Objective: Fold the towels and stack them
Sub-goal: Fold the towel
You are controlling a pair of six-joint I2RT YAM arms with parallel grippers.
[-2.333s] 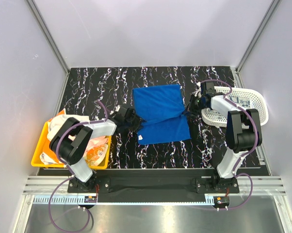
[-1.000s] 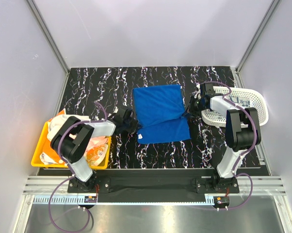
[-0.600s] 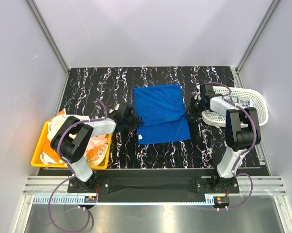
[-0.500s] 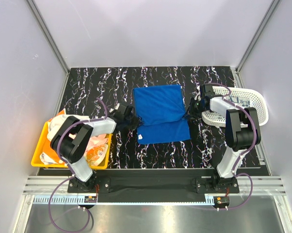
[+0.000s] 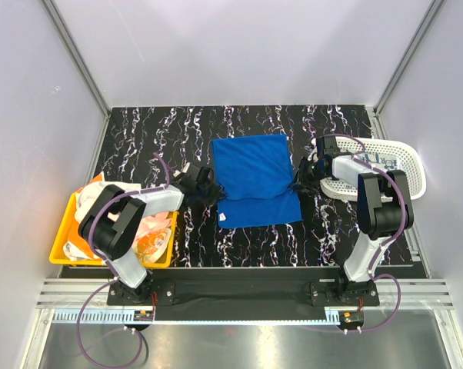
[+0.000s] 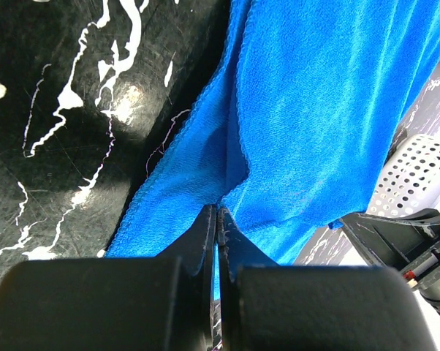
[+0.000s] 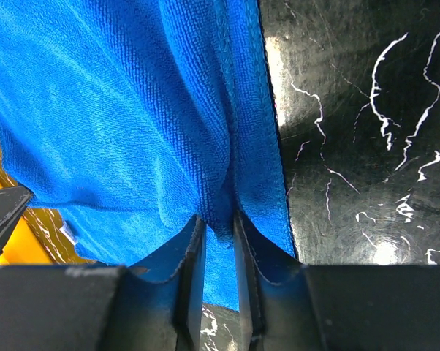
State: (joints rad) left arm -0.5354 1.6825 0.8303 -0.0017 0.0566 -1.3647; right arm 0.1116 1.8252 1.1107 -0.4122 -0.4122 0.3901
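Note:
A royal blue towel [image 5: 254,173] lies folded over itself in the middle of the black marbled table, with a lower layer showing at its near edge. My left gripper [image 5: 206,187] is at the towel's left edge, low on the table. In the left wrist view this gripper [image 6: 217,210] is shut on a pinch of the blue towel [image 6: 315,110]. My right gripper [image 5: 298,178] is at the towel's right edge. In the right wrist view its fingers [image 7: 214,219] stand slightly apart, with a loose fold of the towel [image 7: 118,110] between the tips.
A yellow bin [image 5: 61,238] at the left holds crumpled towels, one of them orange-and-white patterned [image 5: 151,238]. A white perforated basket [image 5: 404,165] sits at the right, just behind the right arm. Grey walls close in the table.
The right gripper's jaws have parted from a tight pinch on the towel's right edge. The left gripper has closed from partly open, now pinching the left edge.

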